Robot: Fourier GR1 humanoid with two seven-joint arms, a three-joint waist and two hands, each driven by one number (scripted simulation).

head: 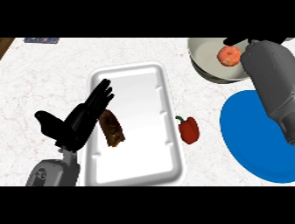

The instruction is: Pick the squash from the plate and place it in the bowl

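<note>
The right hand (236, 41) shows only as a black sliver at the far rim of the bowl (205, 61), above its grey forearm; whether it is open or closed cannot be told. The squash (230, 55) sits inside the bowl, just beside that hand. The blue plate (240, 127) lies nearer the robot than the bowl, under the forearm. A red pepper (188, 129) lies left of the bowl, a white tray (137, 100) with a brown item (112, 127) further left. Beyond, the left hand (79, 120) holds nothing, fingers straight.
</note>
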